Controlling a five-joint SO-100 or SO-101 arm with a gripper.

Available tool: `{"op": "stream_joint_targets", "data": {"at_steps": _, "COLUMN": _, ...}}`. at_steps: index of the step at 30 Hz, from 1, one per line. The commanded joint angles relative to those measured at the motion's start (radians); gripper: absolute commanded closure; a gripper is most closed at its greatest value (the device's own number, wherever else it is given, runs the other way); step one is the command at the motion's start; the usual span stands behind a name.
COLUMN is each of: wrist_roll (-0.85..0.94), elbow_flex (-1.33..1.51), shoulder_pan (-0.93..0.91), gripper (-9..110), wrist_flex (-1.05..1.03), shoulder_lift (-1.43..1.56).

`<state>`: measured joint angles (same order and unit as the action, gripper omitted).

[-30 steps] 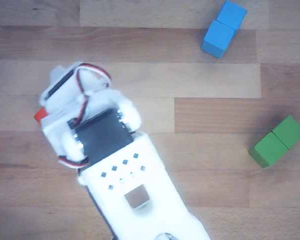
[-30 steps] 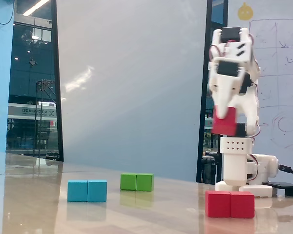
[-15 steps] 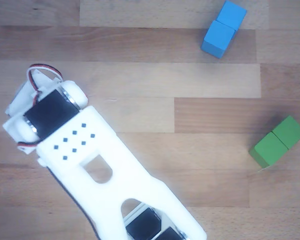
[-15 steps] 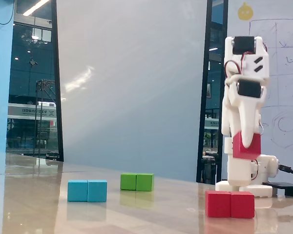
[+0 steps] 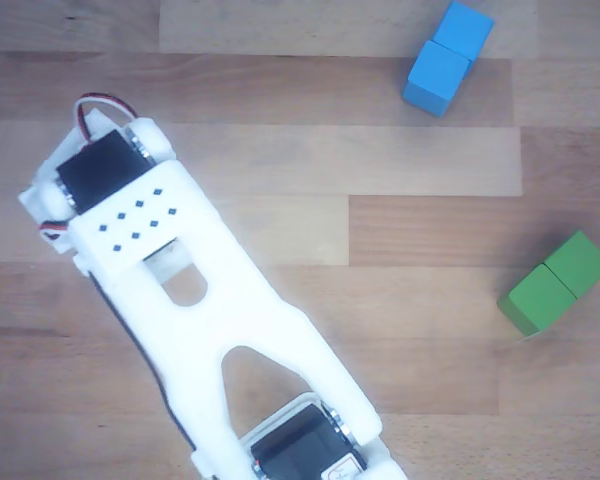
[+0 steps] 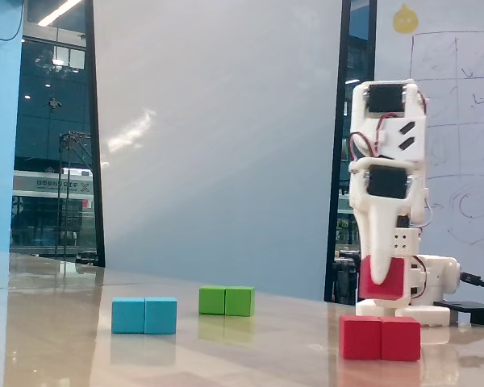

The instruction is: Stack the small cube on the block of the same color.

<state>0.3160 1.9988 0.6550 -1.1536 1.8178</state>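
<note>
1. Right now the small cube (image 6: 383,279) hangs pinched in the gripper (image 6: 382,282), above the red block (image 6: 380,338) and not touching it; the fixed view shows a clear gap between them.
2. Sideways it seems to sit over the block's seam rather than one half, so a release could leave it straddling the joint. That is probably harmless, but a tilted cube might rock.
3. Depth is the poor part: the fixed view cannot tell whether the cube is truly over the block or behind it, and in the other view the arm (image 5: 210,310) hides both red pieces. A drop off the far edge is the main risk.
4. Pressing down too hard could shove the block along the wooden table (image 5: 430,220).
5. Both the blue block (image 5: 447,57) and green block (image 5: 554,283) lie well apart, out of danger.
</note>
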Motion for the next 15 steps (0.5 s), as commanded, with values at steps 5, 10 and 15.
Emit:
{"op": "stream_joint_targets", "data": {"at_steps": 5, "wrist_roll": 0.043, "elbow_flex": -0.106, "shoulder_pan": -0.029, "gripper": 91, "wrist_flex": 0.023, "shoulder_lift": 0.005}}
{"op": "stream_joint_targets", "data": {"at_steps": 10, "wrist_roll": 0.043, "elbow_flex": -0.072, "shoulder_pan": -0.025, "gripper": 91, "wrist_flex": 0.025, "shoulder_lift": 0.003}}
{"op": "stream_joint_targets", "data": {"at_steps": 15, "wrist_roll": 0.043, "elbow_flex": -0.035, "shoulder_pan": -0.018, "gripper": 91, "wrist_flex": 0.025, "shoulder_lift": 0.003}}
